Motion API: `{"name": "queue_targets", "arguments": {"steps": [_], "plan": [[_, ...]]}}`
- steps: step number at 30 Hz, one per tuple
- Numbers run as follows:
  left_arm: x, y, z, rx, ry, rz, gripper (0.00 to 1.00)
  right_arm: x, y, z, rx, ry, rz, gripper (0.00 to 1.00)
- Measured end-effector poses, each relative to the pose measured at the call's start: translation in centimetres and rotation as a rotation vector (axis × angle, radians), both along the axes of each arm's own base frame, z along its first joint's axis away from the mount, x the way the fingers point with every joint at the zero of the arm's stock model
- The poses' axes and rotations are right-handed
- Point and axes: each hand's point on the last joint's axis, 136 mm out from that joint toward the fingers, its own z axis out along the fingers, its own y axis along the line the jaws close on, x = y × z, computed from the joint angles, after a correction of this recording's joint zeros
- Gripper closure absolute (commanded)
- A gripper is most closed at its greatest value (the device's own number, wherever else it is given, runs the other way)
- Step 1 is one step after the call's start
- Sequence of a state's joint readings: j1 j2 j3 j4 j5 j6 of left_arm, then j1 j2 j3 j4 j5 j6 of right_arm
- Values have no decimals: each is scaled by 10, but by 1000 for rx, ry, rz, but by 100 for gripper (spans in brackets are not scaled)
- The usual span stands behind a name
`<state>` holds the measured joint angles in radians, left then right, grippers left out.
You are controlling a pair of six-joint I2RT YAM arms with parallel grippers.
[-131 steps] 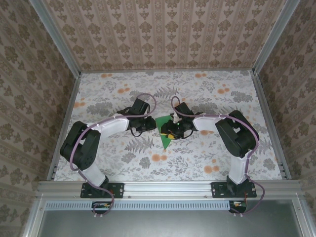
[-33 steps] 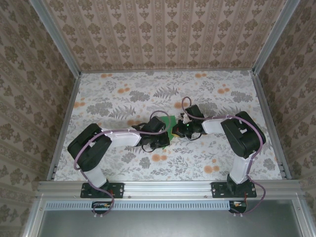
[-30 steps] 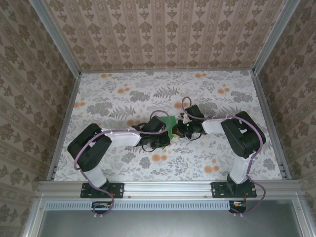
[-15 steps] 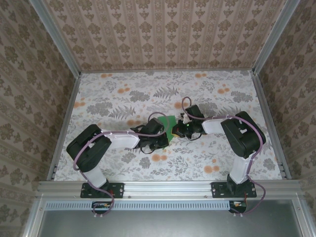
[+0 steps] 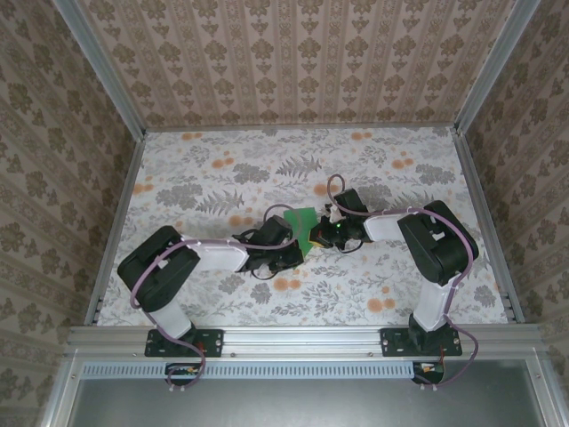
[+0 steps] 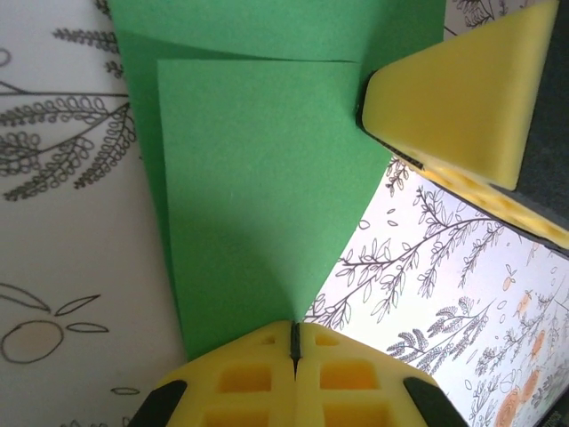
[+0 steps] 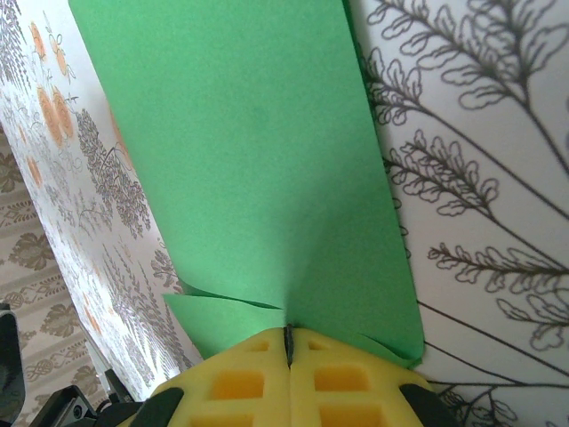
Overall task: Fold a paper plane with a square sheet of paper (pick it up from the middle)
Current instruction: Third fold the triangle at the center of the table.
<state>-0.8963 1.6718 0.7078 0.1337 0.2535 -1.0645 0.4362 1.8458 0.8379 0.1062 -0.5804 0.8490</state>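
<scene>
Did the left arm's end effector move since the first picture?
Yes. The left end effector moved right and down in the overhead view, closer to the orange flowers printed below it, and now pinches the green paper.

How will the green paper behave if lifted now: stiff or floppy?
Probably floppy: the green paper puckers where the left gripper pinches it. Likely light and easy to tear, since the right gripper pinches another edge.

place: robot test cell | evidence: arms (image 5: 213,251) bolted to aluminium rail (image 5: 302,338), wallpapered panel walls (image 5: 302,62), floral tabletop (image 5: 204,169)
</scene>
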Motion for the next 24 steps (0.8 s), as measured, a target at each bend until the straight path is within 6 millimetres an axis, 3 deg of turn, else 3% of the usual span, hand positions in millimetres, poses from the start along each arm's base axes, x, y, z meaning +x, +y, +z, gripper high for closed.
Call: {"name": "queue_targets", "arguments": {"steps": [7, 16, 19, 24], "plan": [[-19, 5, 0, 8, 17, -21, 97, 0, -1, -1, 0, 3, -1, 96], [-43, 31, 3, 65, 59, -30, 97, -1, 0, -1, 4, 7, 3, 96], [-39, 34, 14, 58, 36, -27, 97, -1, 0, -1, 4, 7, 3, 96], [-11, 26, 34, 22, -25, -4, 98, -1, 0, -1, 5, 7, 4, 96]]}}
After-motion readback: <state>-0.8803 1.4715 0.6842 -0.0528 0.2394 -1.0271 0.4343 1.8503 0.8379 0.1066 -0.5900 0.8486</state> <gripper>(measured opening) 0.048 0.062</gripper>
